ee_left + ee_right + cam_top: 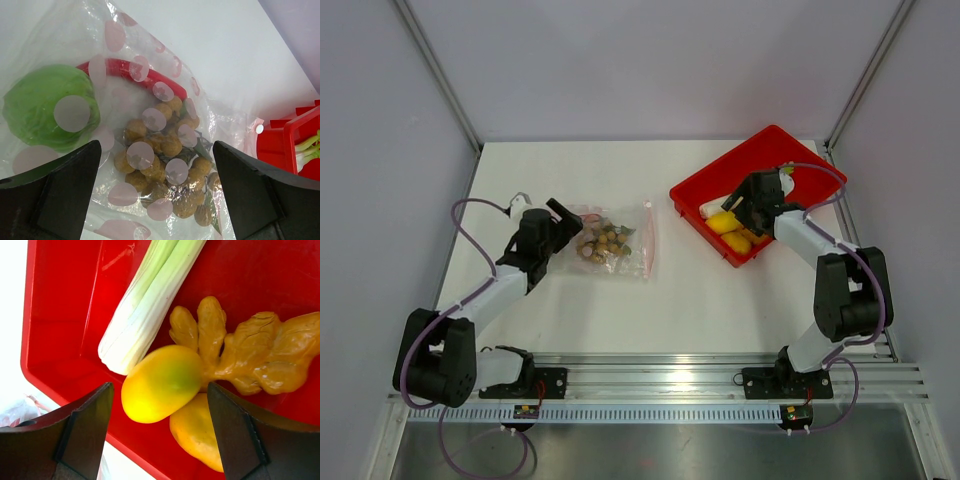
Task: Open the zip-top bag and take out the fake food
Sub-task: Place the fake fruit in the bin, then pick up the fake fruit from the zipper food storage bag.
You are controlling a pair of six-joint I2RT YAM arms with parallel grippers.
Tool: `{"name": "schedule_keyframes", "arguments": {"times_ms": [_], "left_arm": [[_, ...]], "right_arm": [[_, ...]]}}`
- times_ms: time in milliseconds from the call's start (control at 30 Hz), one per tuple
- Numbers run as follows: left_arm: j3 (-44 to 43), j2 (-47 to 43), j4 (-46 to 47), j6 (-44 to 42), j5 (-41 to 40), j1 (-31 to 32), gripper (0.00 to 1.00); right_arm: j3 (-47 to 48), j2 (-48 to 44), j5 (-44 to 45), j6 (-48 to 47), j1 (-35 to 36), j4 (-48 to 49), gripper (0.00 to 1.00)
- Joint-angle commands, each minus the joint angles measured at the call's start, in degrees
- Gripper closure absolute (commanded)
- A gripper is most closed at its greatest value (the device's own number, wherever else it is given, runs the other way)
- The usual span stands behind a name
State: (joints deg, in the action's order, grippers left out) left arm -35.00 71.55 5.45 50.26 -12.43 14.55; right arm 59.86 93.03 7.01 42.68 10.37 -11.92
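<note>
Desk (700,300) — flat, white — is carrying everything. Toward its far right corner a red rectangular plastic tray (720,161) is sitting at an angle, holding four pieces of the fake food (724,222): a pale green celery stalk (145,300), a knobbly tan-orange root-shaped piece (250,355) and two smooth yellow fruits (160,382), one lying partly over the other. Left of centre, the small clear crinkly zip-top bag (620,262) is lying flat, its pink-red zip strip (647,240) running along the edge facing the tray. A round green fruit (47,107), a curved red piece (125,70) and a cluster of small tan balls (167,145) are showing inside it. The left claw (156,155) is hanging at the bag's left end, jaws spread wide and gripping nothing. The right claw (160,395) is hovering inside the tray with its jaws open — the upper yellow fruit is lying between them, with gaps on both sides.
</note>
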Motion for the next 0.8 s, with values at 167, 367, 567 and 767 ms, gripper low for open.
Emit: {"name": "schedule_keyframes", "arguments": {"times_ms": [167,367,567,767], "left_arm": [[1.1,-2.9,1.6,0.1,-3.3,-0.2,0.02],[0.8,-2.0,2.5,0.5,-2.4,-0.2,0.02],[1.6,-1.6,4.7,0.3,-2.7,-0.2,0.02],[0.9,0.6,5.4,0.1,-2.4,0.6,0.03]], "right_arm": [[-4.4,-9.6,-6.8,2.3,0.3,5.7,0.27],[-7.6,-12.4,-13.2,4.7,5.6,9.7,0.37],[-5.8,-7.4,-12.1,6.4,15.0,11.3,0.44],[-3.8,0.9,-18.1,7.9,16.2,16.0,0.70]]}}
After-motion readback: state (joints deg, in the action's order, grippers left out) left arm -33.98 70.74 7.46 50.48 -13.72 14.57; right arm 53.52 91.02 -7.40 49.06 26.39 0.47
